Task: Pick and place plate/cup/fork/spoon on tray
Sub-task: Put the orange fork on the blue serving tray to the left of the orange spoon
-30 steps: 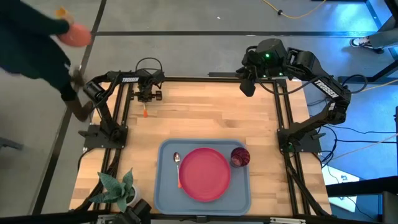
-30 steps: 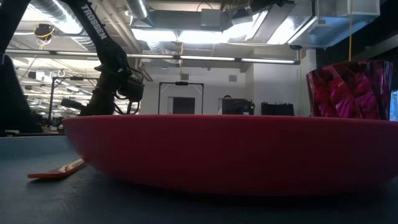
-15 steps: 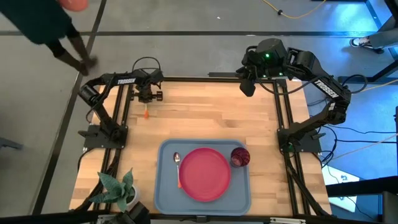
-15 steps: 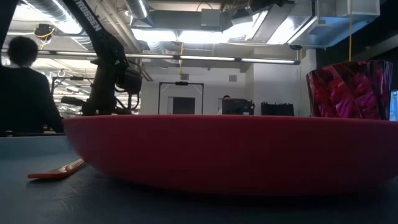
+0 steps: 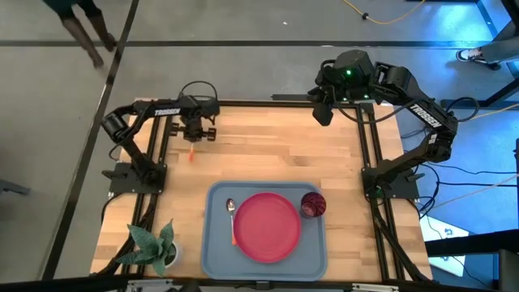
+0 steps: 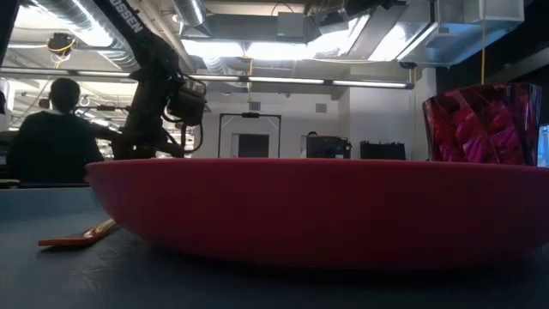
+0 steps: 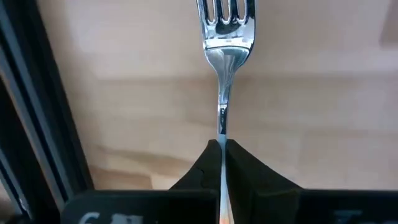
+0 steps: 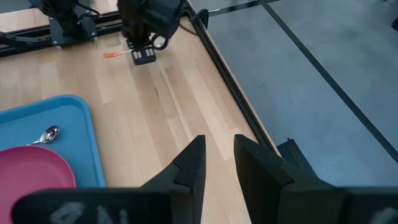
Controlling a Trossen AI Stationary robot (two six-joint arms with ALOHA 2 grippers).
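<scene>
My left end effector [image 7: 221,163] pinches the fork [image 7: 224,62] by its thin neck, shiny steel tines over pale wood-plank surface [image 5: 268,146] at the far left. My right end effector [image 8: 217,163] waits spread. The round plate [image 5: 268,226], spoon [image 5: 231,208] and cup [image 5: 313,204] sit on the smooth blue tray [image 5: 215,255].

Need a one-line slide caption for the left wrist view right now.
Left gripper shut on the thin stem of the small silver-tined, orange-handled fork, tines pointing away over the pale wooden tabletop.
</scene>
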